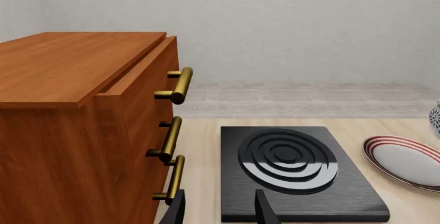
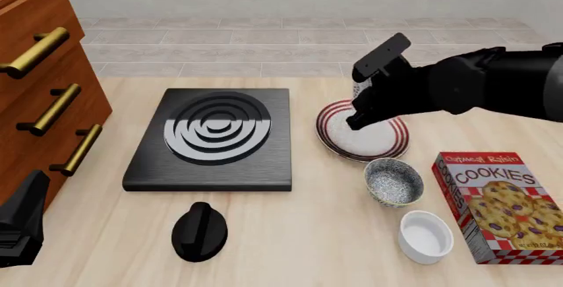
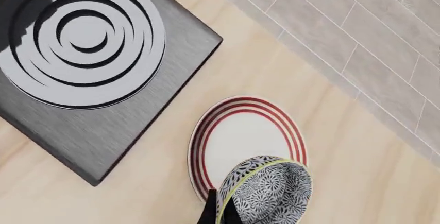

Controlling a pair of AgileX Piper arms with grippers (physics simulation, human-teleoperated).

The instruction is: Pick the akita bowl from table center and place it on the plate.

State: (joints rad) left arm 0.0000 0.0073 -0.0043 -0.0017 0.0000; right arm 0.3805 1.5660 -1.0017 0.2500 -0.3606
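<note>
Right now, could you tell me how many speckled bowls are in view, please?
2. The akita bowl is held by the right gripper above the plate; its speckled twin stands on the table between the plate and the white ramekin. The arm could hide more.

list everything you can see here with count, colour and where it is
speckled bowl: 2, grey and white; one held by the right arm over the plate, the other on the table just near of the plate
plate: 1, white with red rim stripes; right of the burner
burner: 1, black square with rings; table centre-left
knob: 1, black; near of the burner
ramekin: 1, plain white; near of the resting bowl
cookie box: 1, red and white; far right
drawer cabinet: 1, brown wood, brass handles; left edge
table: 1, pale wood
left fingers: black, open, far left, by the drawer cabinet
right fingers: black, closed on the bowl's rim
</note>
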